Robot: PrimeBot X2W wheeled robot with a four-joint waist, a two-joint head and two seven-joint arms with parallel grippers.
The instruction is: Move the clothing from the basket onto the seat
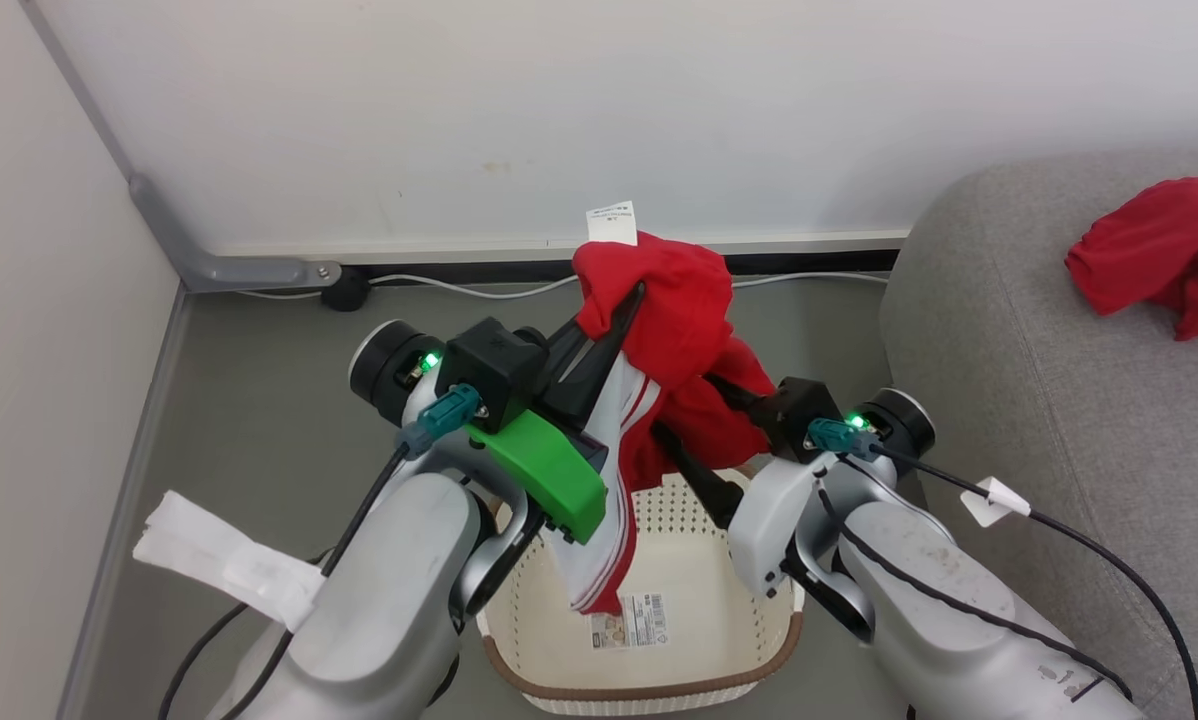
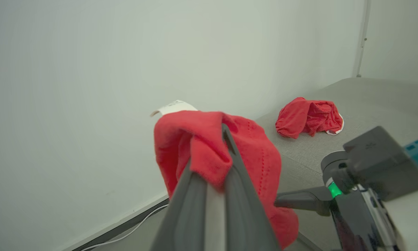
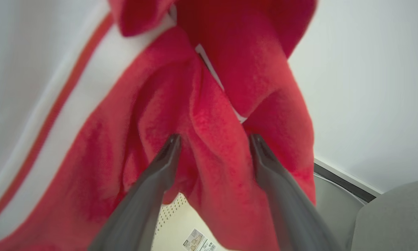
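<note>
While pinched tight between the fingers of the left end effector (image 1: pixel 624 310), the red garment (image 1: pixel 679 320), with a white red-striped panel, hangs above the basket (image 1: pixel 649 690). Its lower end dangles inside, over the barcode label (image 1: pixel 629 618). White tag (image 1: pixel 611 222): sticking up from the top of the fabric. Fingers of the right end effector (image 3: pixel 216 139): spread apart, loose fabric bulging between them, not clamped. Also a second garment (image 1: pixel 1159 250), red, crumpled on the grey seat (image 1: pixel 1009 350), right of the basket.
</note>
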